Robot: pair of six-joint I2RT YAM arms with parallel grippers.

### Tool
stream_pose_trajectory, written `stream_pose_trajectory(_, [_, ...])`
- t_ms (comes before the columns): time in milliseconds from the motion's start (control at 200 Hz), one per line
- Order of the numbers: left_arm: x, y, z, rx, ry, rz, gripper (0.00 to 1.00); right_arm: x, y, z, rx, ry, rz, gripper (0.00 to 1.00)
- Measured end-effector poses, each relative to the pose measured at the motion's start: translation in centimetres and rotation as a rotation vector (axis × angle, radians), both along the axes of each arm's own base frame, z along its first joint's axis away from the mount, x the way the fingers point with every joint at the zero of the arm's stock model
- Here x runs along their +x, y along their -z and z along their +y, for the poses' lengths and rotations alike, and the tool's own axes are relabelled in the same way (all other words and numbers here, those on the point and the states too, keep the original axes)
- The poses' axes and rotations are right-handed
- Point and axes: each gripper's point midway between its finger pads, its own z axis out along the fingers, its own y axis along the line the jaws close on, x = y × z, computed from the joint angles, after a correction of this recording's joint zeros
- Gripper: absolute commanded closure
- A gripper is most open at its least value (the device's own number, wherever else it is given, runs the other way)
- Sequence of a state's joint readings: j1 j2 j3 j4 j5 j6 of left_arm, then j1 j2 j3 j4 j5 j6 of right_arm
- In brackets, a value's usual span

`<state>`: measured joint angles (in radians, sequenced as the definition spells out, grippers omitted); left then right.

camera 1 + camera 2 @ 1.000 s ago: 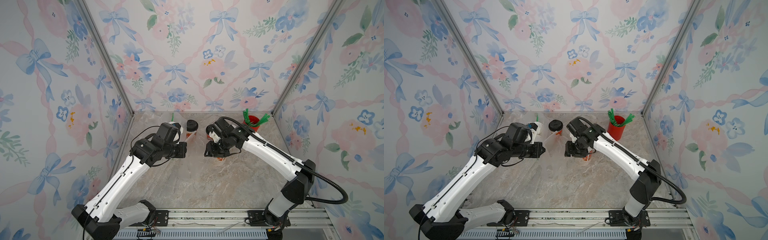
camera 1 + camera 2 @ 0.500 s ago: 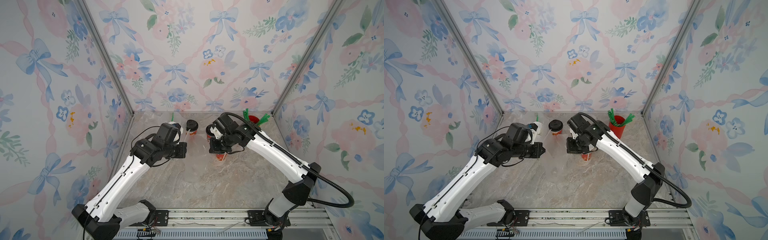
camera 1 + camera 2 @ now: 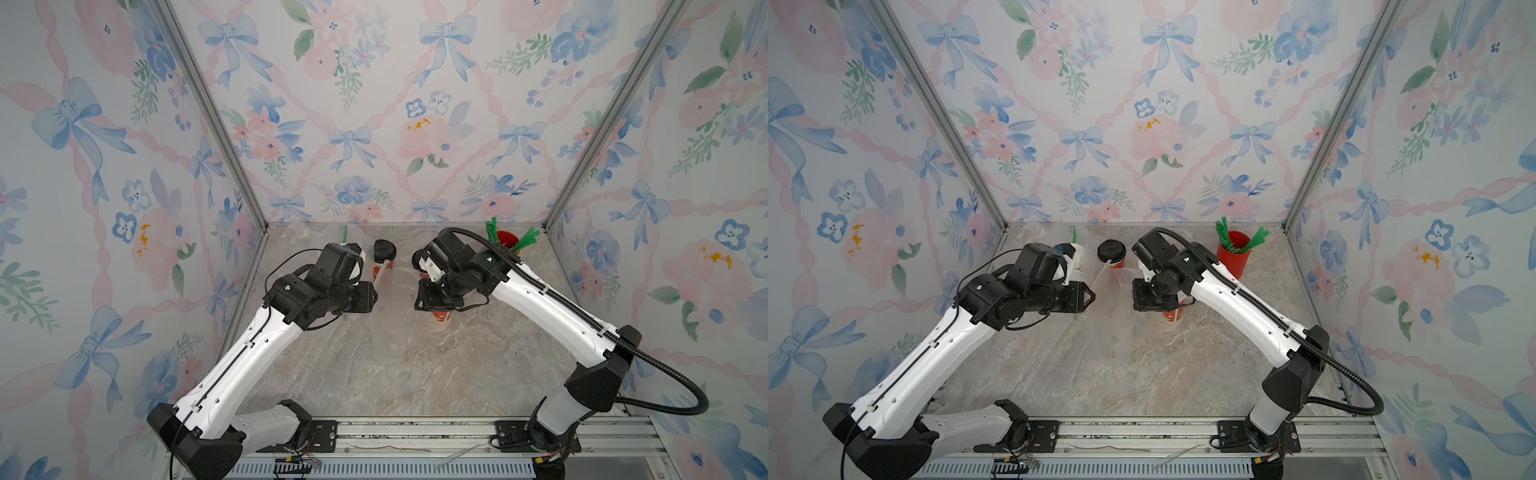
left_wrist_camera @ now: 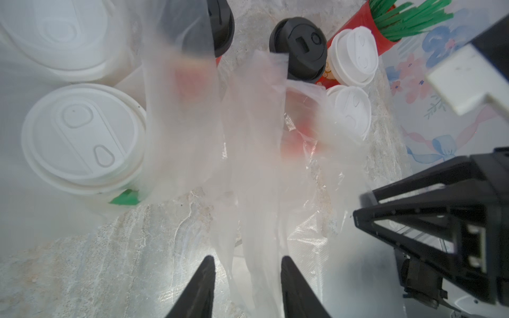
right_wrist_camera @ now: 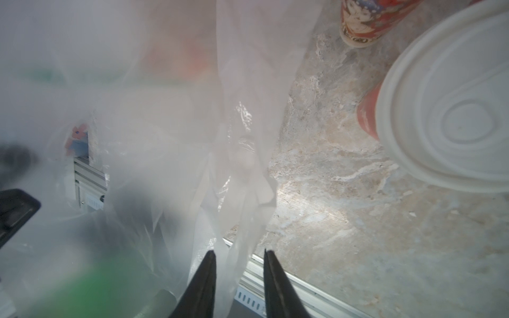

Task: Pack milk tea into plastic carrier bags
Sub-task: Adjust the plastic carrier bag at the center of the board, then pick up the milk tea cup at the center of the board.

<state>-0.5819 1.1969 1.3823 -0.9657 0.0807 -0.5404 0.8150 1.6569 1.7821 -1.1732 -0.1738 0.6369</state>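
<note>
1. Slack is the main worry — the left gripper [image 4: 248, 278] and the right gripper [image 5: 239, 275] each have their fingers apart. A strip of the clear carrier bag [image 4: 256, 170] runs loose through each gap, clamped by neither. If they pull away like this, the film may slip out and the bag's mouth collapse.
2. The bag stands between the two grippers over the marble table [image 3: 415, 374]. A black-lidded cup [image 4: 298, 49] and a white-lidded cup [image 4: 349, 113] stand just beyond it. The film overlaps both; I cannot tell whether it touches them or is merely in front. A snagged fold could tip one.
3. Two more white-lidded cups [image 4: 82, 137] sit close by the left wrist, where a sideways swing could knock them.
4. In both top views the bag is nearly invisible, and the right arm covers a red cup [image 3: 441, 316] except its base.
5. Whether any cup is already inside this bag is unclear — film fogs the right wrist view, and a white lid [image 5: 454, 110] there is cut off by the frame.
</note>
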Motion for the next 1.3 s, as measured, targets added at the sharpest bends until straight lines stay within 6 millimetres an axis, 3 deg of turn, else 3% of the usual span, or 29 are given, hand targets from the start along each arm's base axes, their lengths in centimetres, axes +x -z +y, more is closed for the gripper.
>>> stream_pose_trajectory(115, [0.9, -0.1, -0.1, 0.020, 0.001, -0.017, 0.78, 0.2, -0.4, -0.1, -0.006, -0.010, -0.024, 0.52])
stream_pose_trajectory(320, [1.5, 0.9, -0.3, 0.059, 0.010, -0.005, 0.93, 1.8, -2.0, -1.3, -0.034, 0.010, -0.107, 0.49])
stream_pose_trajectory(530, [2.0, 0.7, -0.4, 0.055, 0.005, -0.021, 1.00, 4.6, -2.8, -5.6, -0.110, 0.094, -0.201, 0.46])
stream_pose_trajectory(730, [2.3, 0.5, -0.7, 0.016, 0.008, -0.046, 1.00, 6.5, -0.7, -9.4, -0.234, 0.149, -0.226, 0.33])
stream_pose_trajectory(1000, [2.3, 1.0, -0.8, -0.033, 0.014, -0.050, 1.00, 8.2, 0.7, -9.6, -0.292, 0.153, -0.268, 0.21])
stream_pose_trajectory(1295, [2.1, 0.8, -0.9, -0.081, 0.014, -0.057, 1.00, 10.0, 2.4, -9.0, -0.326, 0.167, -0.289, 0.17])
